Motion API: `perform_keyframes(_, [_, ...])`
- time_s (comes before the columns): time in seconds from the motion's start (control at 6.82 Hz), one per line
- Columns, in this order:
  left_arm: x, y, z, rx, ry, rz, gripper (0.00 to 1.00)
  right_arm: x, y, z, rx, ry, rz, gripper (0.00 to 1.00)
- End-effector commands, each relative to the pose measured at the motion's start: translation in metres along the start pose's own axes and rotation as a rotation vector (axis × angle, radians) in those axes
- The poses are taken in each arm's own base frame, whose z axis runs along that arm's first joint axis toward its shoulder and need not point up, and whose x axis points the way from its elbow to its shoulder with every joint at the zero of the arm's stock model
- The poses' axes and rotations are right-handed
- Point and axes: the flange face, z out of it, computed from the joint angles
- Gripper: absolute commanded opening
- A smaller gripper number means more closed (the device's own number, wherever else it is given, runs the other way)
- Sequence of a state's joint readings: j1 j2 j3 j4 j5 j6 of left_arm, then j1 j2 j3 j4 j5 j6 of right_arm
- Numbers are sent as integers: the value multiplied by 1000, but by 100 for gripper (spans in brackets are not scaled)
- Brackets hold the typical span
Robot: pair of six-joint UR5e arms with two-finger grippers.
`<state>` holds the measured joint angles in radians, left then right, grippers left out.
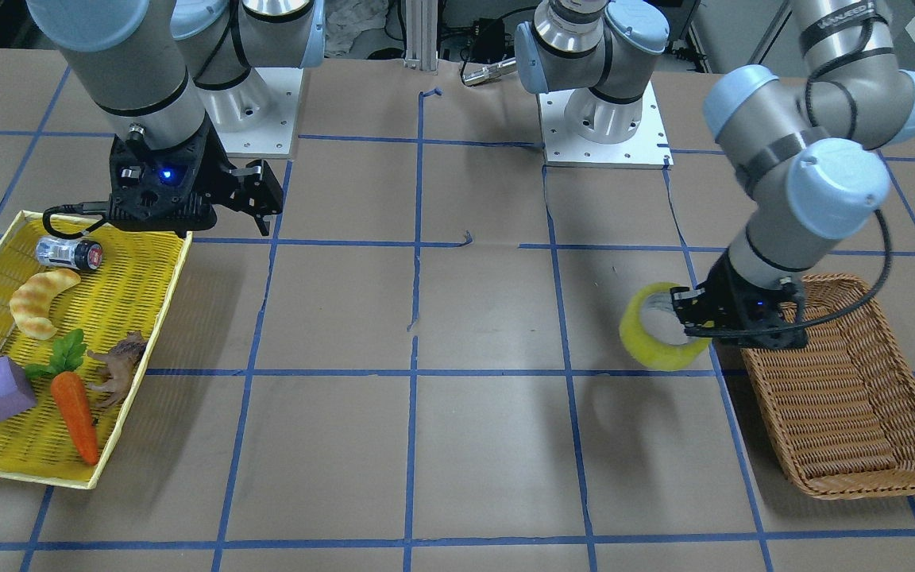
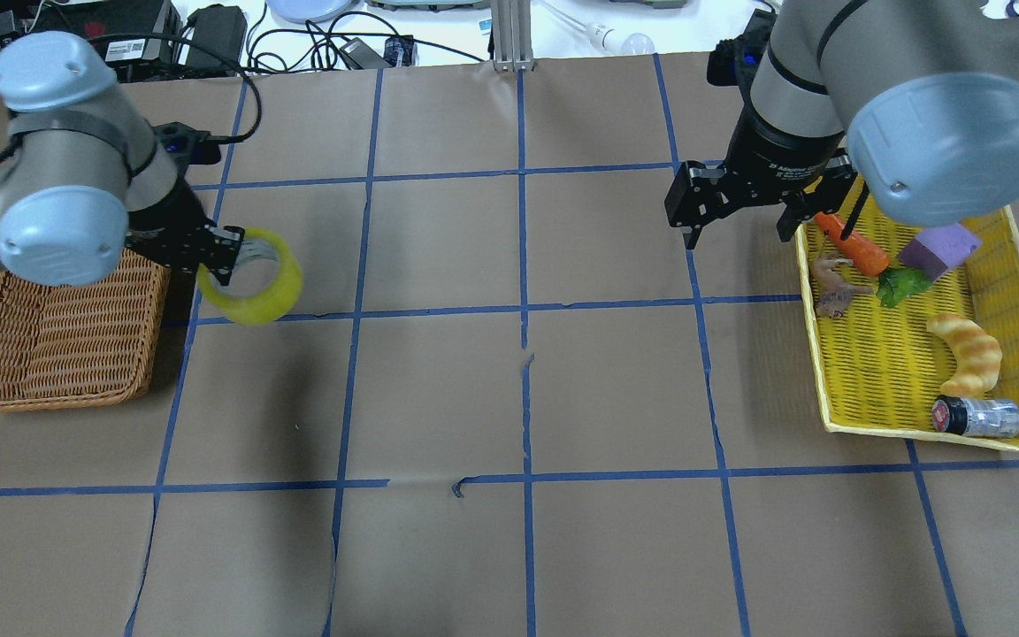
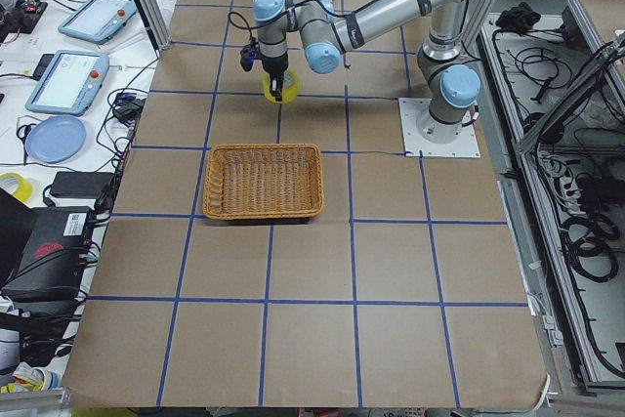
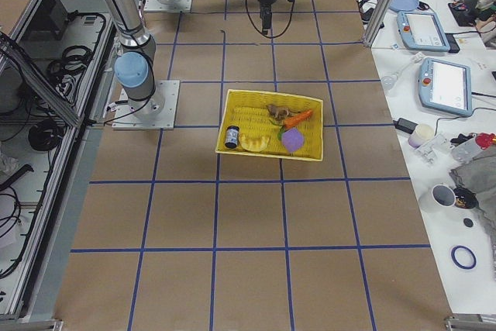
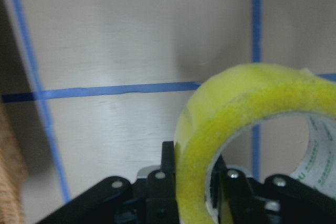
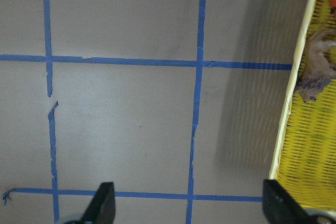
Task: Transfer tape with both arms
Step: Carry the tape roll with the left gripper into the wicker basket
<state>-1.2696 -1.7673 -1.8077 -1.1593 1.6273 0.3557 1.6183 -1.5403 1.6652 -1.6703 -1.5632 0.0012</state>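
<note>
The yellow tape roll (image 2: pixel 255 292) hangs in my left gripper (image 2: pixel 225 258), which is shut on its rim with one finger inside the core. The roll is held above the table just beside the wicker basket (image 2: pixel 58 336). In the front view the tape (image 1: pixel 648 334) and left gripper (image 1: pixel 692 318) are at the right. The left wrist view shows the tape (image 5: pixel 236 114) filling the lower right. My right gripper (image 2: pixel 737 232) is open and empty, above the table by the yellow tray's (image 2: pixel 815 354) far corner; it also shows in the front view (image 1: pixel 265 202).
The yellow tray (image 1: pixel 178 270) holds a croissant toy (image 2: pixel 968 352), a carrot (image 2: pixel 854 248), a purple block (image 2: pixel 938 248), a toy animal (image 2: pixel 832 287) and a small bottle (image 2: pixel 978 416). The wicker basket (image 1: pixel 847 389) is empty. Blue tape lines grid the brown table.
</note>
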Motion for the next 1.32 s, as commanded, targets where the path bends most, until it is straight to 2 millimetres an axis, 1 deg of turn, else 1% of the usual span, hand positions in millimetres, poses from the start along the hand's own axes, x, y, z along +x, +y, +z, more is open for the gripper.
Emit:
perform_keyframes(0.0, [-111,18,11,-13,15,46,0,0,-1,-2,10,1,0,100])
perform_keyframes(0.15, [-141,23,13,17,-11,91,0,0,-2,-3,18,0,0,100])
perform_keyframes(0.29, [-175,28,23,33,-30,106,0,-1,-5,-6,45,-5,0,100])
perform_keyframes(0.44, [-209,30,42,57,-51,91,0,-1,-5,-7,47,-5,0,100])
perform_keyframes(0.59, [-219,25,60,69,-61,90,0,-1,-4,-5,41,-5,0,100])
perform_keyframes(0.73, [-225,25,73,59,-56,109,0,0,-4,-6,42,0,0,100])
perform_keyframes(0.88, [-235,24,83,72,-63,108,38,-1,-4,-5,39,9,-3,100])
perform_keyframes(1.03, [-234,21,90,83,-58,102,92,1,-4,-5,41,12,0,100])
perform_keyframes(1.17, [-234,20,87,92,-56,96,100,-1,-3,-5,38,9,-3,100])
